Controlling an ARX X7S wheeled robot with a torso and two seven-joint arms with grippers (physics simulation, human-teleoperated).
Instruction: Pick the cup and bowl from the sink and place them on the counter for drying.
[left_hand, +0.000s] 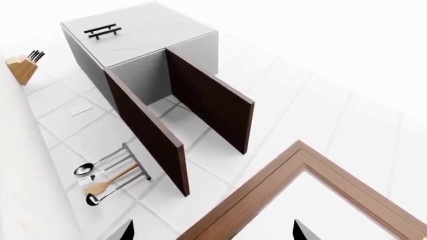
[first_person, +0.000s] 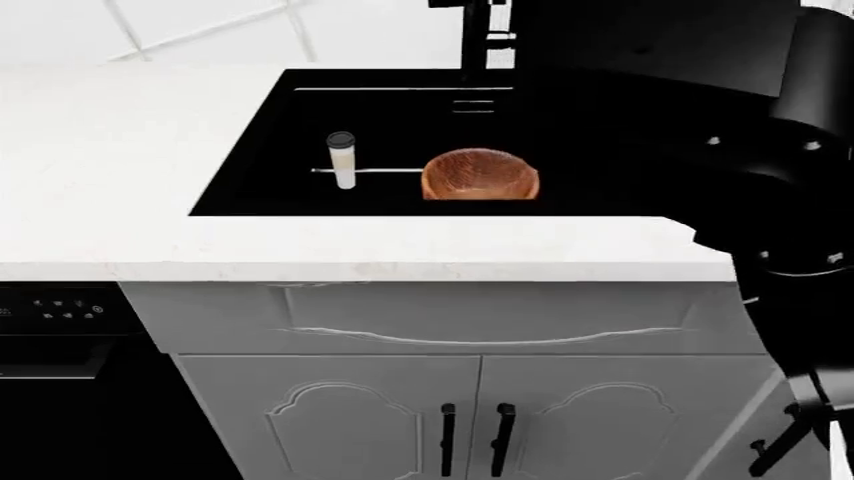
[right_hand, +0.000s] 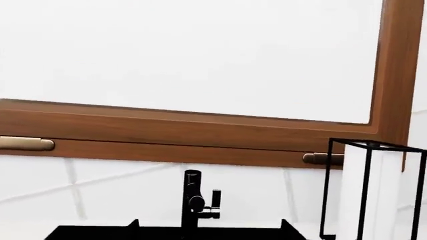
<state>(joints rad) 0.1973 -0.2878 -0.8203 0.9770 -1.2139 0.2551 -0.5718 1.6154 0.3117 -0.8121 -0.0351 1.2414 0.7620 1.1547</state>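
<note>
Sink contents: one cup, one bowl, both in the basin.

You have the cup (first_person: 342, 159) standing upright in the sink (first_person: 254, 160), black lid on top, cream body unmarked; no brand, label or writing can be read on it or anywhere else. The bowl (first_person: 481, 175), reddish-brown wood, sits just beside it on the drain side, apart from the cup. The counter (first_person: 120, 170) wraps the basin in white stone. The faucet (right_hand: 192, 205) rises at the sink's back edge under a wooden window frame (right_hand: 200, 135). Your left gripper (left_hand: 213, 231) shows two dark fingertips set well apart, nothing between them. Your right gripper (right_hand: 210, 227) likewise shows its tips spread wide and bare.
</note>
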